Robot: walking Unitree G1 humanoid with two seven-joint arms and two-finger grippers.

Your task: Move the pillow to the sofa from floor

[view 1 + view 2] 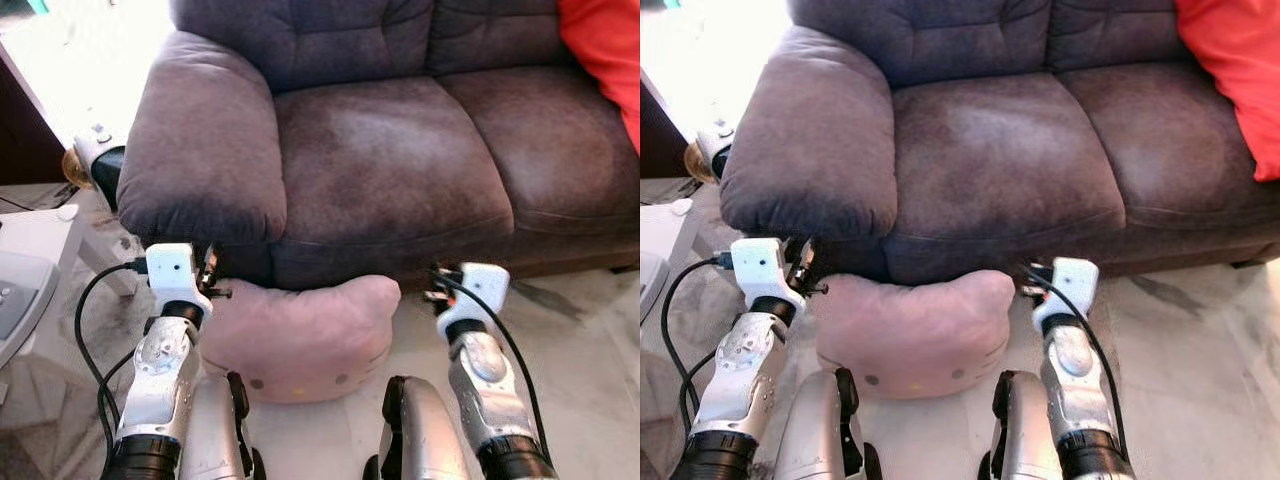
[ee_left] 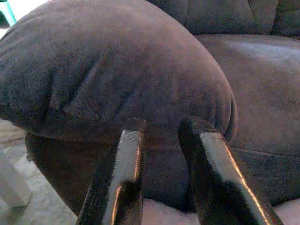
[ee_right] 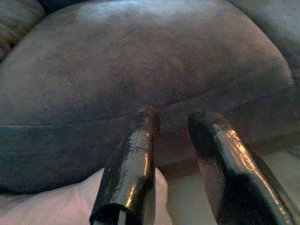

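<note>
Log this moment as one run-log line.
pillow: on floor against sofa | left gripper: open beside it | right gripper: open beside it | lift: not started

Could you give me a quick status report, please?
Left hand and right hand open, flanking the pink pillow. Pillow on floor against sofa front. Nothing blocking the seat.
</note>
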